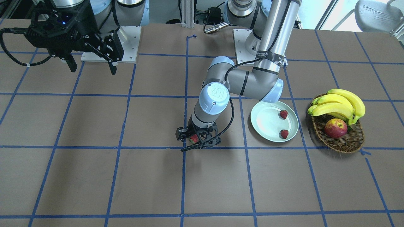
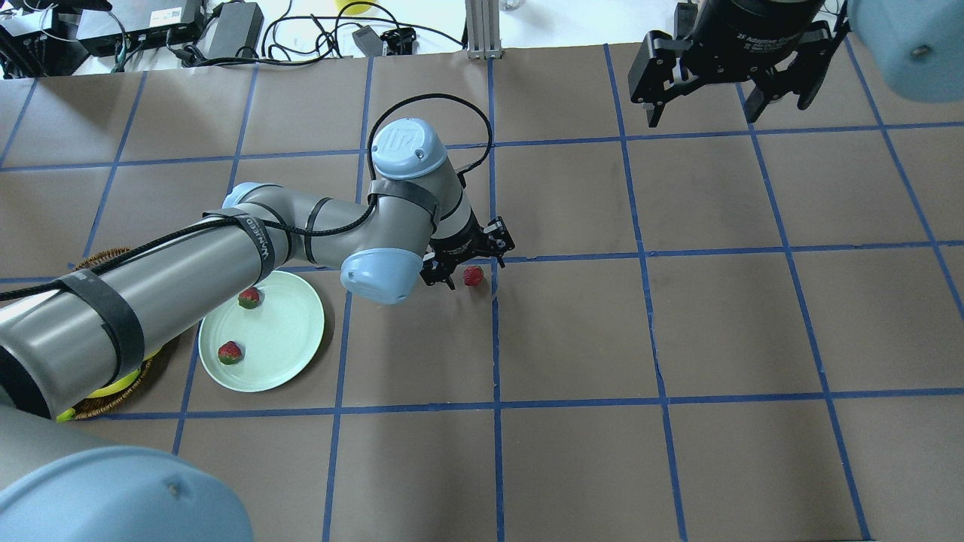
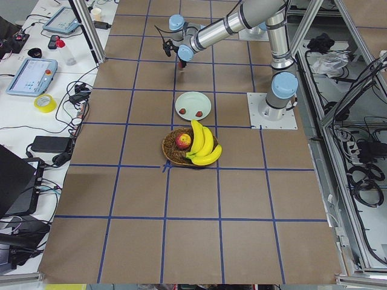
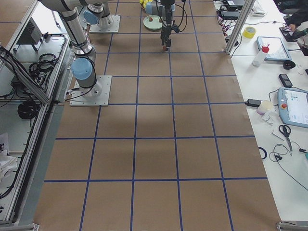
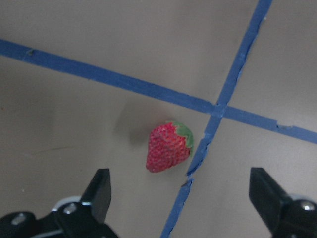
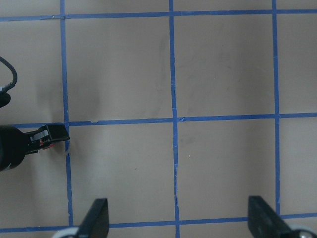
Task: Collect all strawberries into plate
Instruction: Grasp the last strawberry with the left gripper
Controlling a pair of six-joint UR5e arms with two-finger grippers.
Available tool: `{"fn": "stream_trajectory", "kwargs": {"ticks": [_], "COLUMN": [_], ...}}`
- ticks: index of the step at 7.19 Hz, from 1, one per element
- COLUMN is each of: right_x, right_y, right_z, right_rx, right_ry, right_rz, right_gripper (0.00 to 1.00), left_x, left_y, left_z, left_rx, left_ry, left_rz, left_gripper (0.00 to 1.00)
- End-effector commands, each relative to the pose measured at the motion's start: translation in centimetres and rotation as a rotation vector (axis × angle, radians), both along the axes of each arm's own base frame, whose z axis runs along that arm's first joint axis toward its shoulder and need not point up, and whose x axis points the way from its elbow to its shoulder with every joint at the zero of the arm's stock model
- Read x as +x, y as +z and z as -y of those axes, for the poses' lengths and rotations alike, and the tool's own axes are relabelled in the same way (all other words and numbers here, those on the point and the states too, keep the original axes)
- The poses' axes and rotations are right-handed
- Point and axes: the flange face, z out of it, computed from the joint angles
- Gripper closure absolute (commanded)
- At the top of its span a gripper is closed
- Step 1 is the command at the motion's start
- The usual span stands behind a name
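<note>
Two strawberries (image 1: 283, 114) (image 1: 284, 134) lie on the pale green plate (image 1: 265, 121); they also show in the overhead view (image 2: 249, 298) (image 2: 230, 351) on the plate (image 2: 282, 331). A third strawberry (image 5: 168, 146) lies on the brown table beside a blue tape crossing, also seen from overhead (image 2: 473, 275). My left gripper (image 2: 467, 268) is open and low over it, with its fingers (image 5: 99, 188) on either side and clear of the berry. My right gripper (image 2: 704, 113) is open, empty and raised near its base.
A brown wicker basket (image 1: 342, 142) with bananas (image 1: 339, 104) and a red-yellow apple (image 1: 335, 128) stands just beyond the plate, away from the strawberry on the table. The left arm's elbow (image 1: 268, 85) hangs over the plate's rim.
</note>
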Motion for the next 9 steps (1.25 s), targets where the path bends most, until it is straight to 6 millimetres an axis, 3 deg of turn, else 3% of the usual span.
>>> {"fn": "stream_trajectory", "kwargs": {"ticks": [1, 4, 5, 7, 9], "right_x": [0.0, 0.0, 0.0, 0.0, 0.0], "right_y": [-0.1, 0.0, 0.0, -0.1, 0.0], "right_z": [0.1, 0.0, 0.0, 0.0, 0.0], "right_rx": [0.001, -0.001, -0.001, 0.001, -0.001], "right_ry": [0.0, 0.0, 0.0, 0.0, 0.0], "right_rz": [0.002, 0.0, -0.001, -0.001, -0.001], "right_gripper": [0.0, 0.0, 0.0, 0.0, 0.0], "left_x": [-0.1, 0.5, 0.9, 4.9, 10.4], "left_y": [-0.7, 2.1, 3.2, 7.7, 9.9], "left_z": [0.2, 0.2, 0.3, 1.1, 1.2], "left_rx": [0.008, -0.045, -0.069, -0.079, -0.015], "left_ry": [0.002, -0.029, -0.114, -0.364, -0.432], "left_rz": [-0.004, 0.036, 0.074, 0.134, 0.143], "left_gripper": [0.99, 1.0, 1.0, 1.0, 1.0]}}
